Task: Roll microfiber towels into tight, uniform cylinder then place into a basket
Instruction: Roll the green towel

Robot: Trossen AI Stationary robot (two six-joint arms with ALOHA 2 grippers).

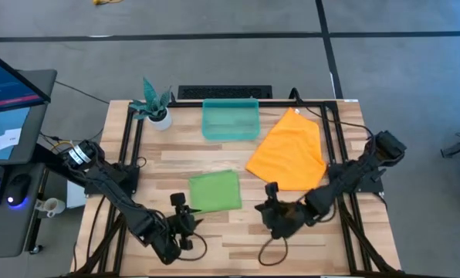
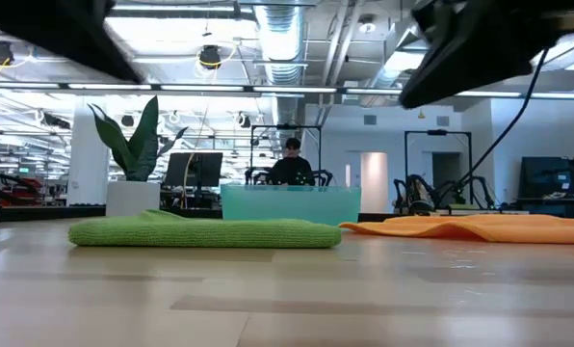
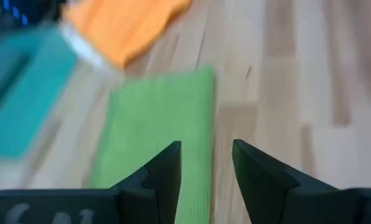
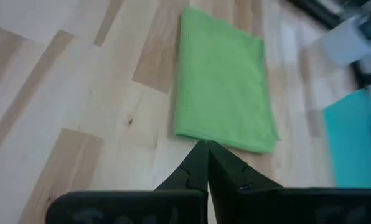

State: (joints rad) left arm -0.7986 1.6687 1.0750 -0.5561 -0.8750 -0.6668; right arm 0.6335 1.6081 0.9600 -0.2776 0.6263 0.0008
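A lime green towel point(image 1: 214, 191) lies folded flat on the wooden table, near its middle. An orange towel point(image 1: 288, 150) lies spread out to its far right. The teal basket point(image 1: 230, 120) stands at the far edge. My left gripper point(image 1: 180, 202) hovers open at the green towel's near left corner; in the left wrist view the green towel point(image 3: 154, 124) lies ahead of its fingers point(image 3: 207, 155). My right gripper point(image 1: 272, 191) hangs shut just right of the green towel point(image 4: 226, 87), its tips point(image 4: 205, 146) pointing at it. Neither touches cloth.
A white pot with a teal plant point(image 1: 154, 108) stands at the far left corner. Black frame rails point(image 1: 334, 131) run along the table's sides, and the orange towel's right edge lies near one. Bare wood point(image 1: 238, 239) stretches along the near edge. A person sits far behind the table point(image 2: 292, 164).
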